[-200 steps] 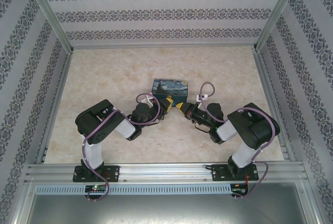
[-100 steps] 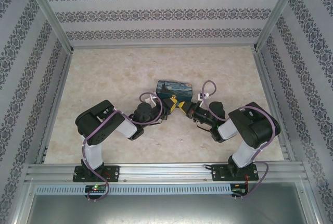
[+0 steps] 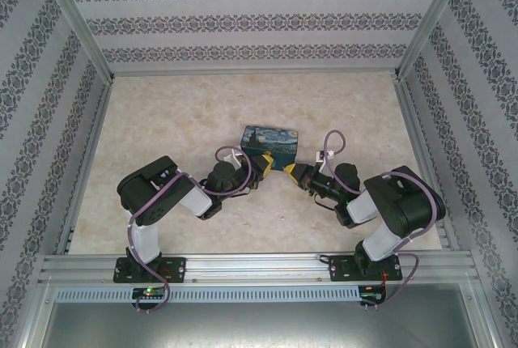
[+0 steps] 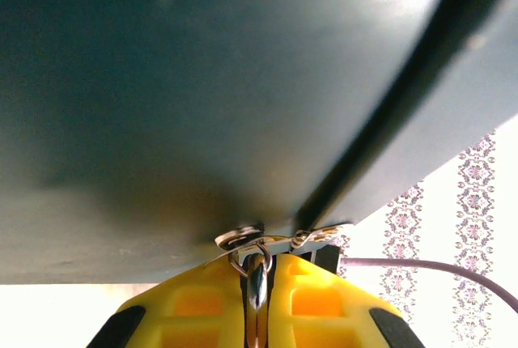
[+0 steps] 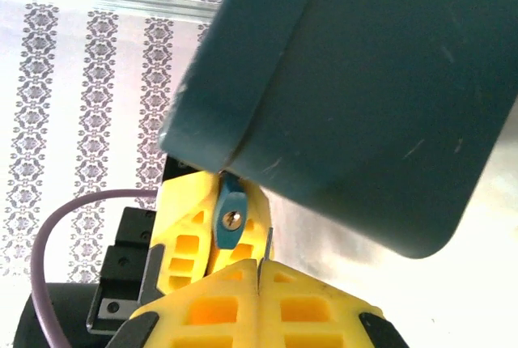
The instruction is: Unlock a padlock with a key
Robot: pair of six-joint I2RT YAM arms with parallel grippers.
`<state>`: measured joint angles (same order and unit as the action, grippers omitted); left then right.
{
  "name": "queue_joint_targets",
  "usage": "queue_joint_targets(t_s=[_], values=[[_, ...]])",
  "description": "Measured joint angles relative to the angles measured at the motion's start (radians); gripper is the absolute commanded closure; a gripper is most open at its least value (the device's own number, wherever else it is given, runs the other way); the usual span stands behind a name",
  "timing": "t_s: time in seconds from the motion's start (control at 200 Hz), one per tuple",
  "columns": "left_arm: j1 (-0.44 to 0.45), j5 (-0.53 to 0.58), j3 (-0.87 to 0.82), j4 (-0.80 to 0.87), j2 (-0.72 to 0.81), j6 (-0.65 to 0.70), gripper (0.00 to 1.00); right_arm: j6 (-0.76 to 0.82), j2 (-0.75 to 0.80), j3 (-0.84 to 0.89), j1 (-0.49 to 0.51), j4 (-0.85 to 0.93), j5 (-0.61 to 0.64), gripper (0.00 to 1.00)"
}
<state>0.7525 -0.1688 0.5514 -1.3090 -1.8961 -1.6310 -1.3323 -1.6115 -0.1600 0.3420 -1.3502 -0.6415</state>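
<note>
Right pincer (image 3: pixel 290 171) back, padlock (image 5: pixel 231 215) ahead

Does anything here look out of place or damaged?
Nothing looks damaged or spilled. Only the box lies slightly askew to the table edges, with the left gripper shut on its padlock and the right gripper shut on a thin key.

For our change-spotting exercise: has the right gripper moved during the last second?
Yes. Seen from above, the right gripper has shifted slightly right and nearer the front rail.
</note>
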Motion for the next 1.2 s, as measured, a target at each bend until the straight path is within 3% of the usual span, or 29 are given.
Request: queue_joint_targets(t_s=[0.23,1.199], values=[[0.0,0.0,0.0,0.0,0.0,0.0,1.0,0.0,0.063,0.001,0.0,0.014,-0.007,1.0],[0.0,-0.007,0.002,0.0,0.0,0.0,1.0,-0.001,0.002,-0.034,0.036,0.014,-0.002,1.0]])
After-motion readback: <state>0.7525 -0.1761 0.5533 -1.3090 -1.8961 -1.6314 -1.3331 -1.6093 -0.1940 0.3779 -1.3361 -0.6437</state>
